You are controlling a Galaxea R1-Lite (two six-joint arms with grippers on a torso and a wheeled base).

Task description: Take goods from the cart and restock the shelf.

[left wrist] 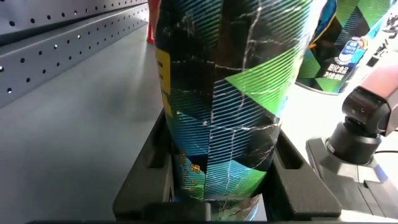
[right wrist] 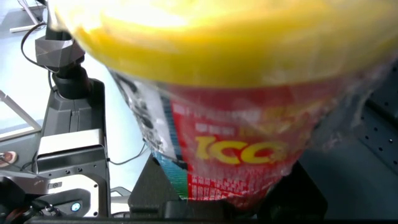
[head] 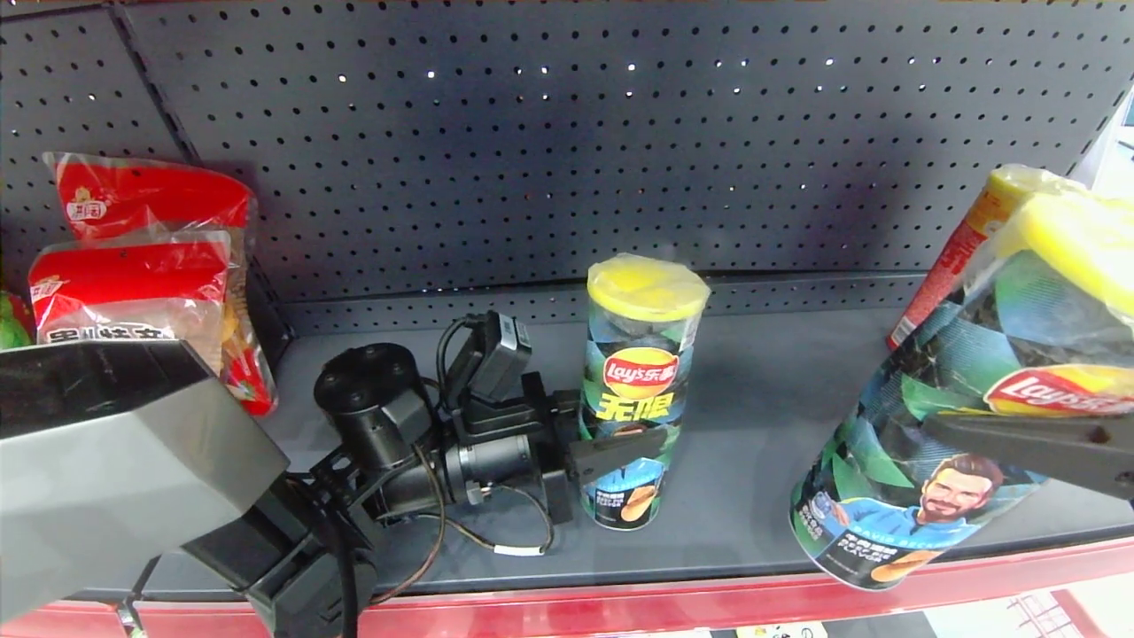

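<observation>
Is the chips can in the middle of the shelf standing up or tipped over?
Upright: the chips can stands flat on the shelf, yellow lid on top, with the left gripper clasping its lower half.

Centre: chip can [head: 642, 390]. Yellow lid, body in green, teal and black triangles with fine stripes, red-and-yellow oval badge, yellow characters under it.
3 o'clock: two separate cans. Near can has the same green-teal-black pattern, the can behind is red with yellow lettering. Lids yellow, glossy clear wrap, probably film.
9 o'clock: snack bags [head: 133, 266], red with clear panels.
Shelf [head: 780, 399]: plain grey, red front lip.
12 o'clock: back panel [head: 620, 133], dark grey, even dot perforation.
Left fingers [head: 616, 450] black; right fingers [head: 1036, 443] dark grey.
</observation>
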